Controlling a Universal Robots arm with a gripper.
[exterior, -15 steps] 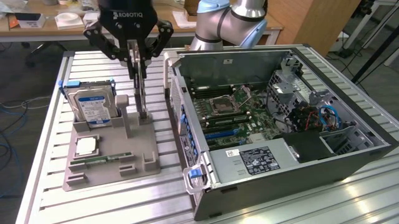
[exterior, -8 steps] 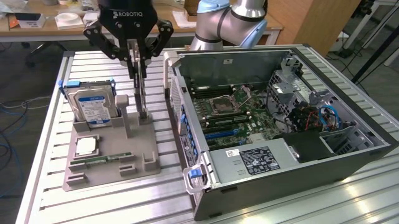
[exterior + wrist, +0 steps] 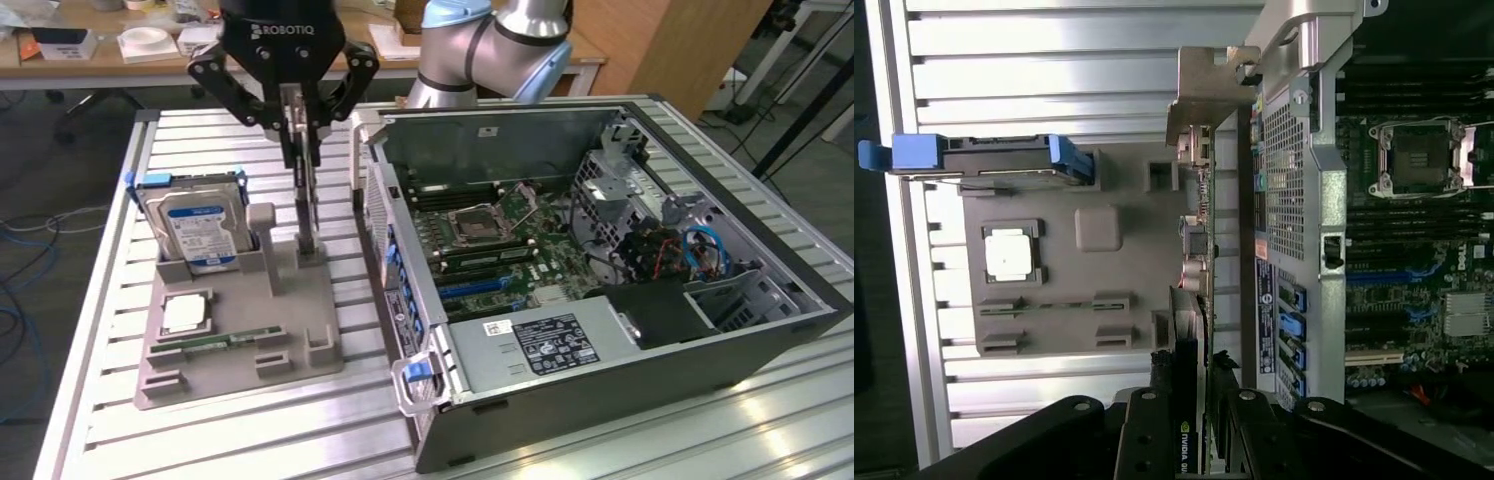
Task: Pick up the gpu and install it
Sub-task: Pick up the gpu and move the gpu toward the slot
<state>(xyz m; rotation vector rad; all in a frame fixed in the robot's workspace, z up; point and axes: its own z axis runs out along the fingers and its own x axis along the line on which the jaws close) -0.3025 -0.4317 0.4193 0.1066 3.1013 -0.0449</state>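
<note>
The gpu point(image 3: 308, 210) is a thin dark card seen edge-on, standing upright with its lower end at the grey holder point(image 3: 240, 340) on the table. My gripper point(image 3: 302, 135) is directly above it, shut on the card's upper edge. In the wrist view the gpu point(image 3: 1196, 300) runs from its silver bracket down to the black fingers point(image 3: 1150, 435), which press on both of its faces; my gripper point(image 3: 1192, 445) grips the cooler end. The open computer case point(image 3: 747, 330) lies just to the exterior view's right of the card.
The grey holder also carries a silver hard drive point(image 3: 198, 232) with blue rails, a processor point(image 3: 184, 313) and a green memory stick point(image 3: 214, 341). Inside the case, the motherboard point(image 3: 501, 250) shows blue slots point(image 3: 470, 287) and a power supply point(image 3: 561, 340). Bare slatted table point(image 3: 267, 430) lies in front.
</note>
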